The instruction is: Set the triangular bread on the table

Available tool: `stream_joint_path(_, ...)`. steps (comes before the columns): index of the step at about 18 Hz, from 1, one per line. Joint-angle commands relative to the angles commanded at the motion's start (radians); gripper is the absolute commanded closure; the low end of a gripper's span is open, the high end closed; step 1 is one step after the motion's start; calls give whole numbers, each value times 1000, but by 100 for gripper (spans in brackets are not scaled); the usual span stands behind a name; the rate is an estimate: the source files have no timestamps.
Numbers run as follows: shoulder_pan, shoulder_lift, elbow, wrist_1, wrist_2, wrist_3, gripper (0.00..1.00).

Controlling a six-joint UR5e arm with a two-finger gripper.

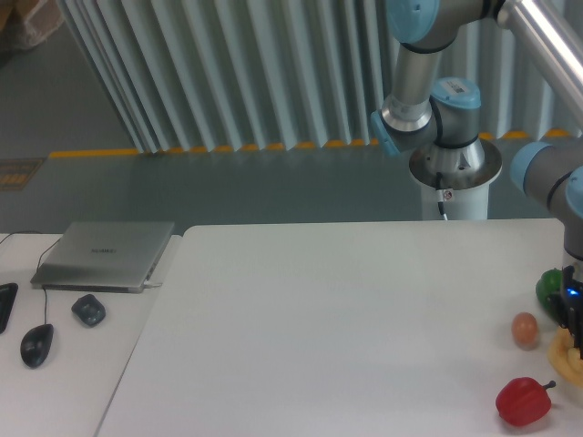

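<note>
The triangular bread (565, 360) shows only as a golden-brown edge at the far right of the white table (346, 319), cut off by the frame border. My gripper (576, 330) is dark with a blue light and hangs right over the bread at the frame edge. Its fingers reach down to the bread, and most of it is out of frame. I cannot tell how the jaws stand or whether they hold the bread.
A small tan egg (524, 329) lies left of the gripper, a red pepper (524, 401) in front of it, and a green vegetable (549, 287) behind. A side desk on the left holds a closed laptop (105, 255) and two mice (36, 344).
</note>
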Motion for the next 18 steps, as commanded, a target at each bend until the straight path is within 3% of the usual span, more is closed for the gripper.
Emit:
stream_joint_path(4,-2,46,0,-23,12,9,0)
stream_joint_path(8,5,80,37,-162,-14,18,0)
stream_joint_path(12,11,74,126,-288,-14,155,0)
stream_joint_path(18,49,71,189,-363,-15,356,0)
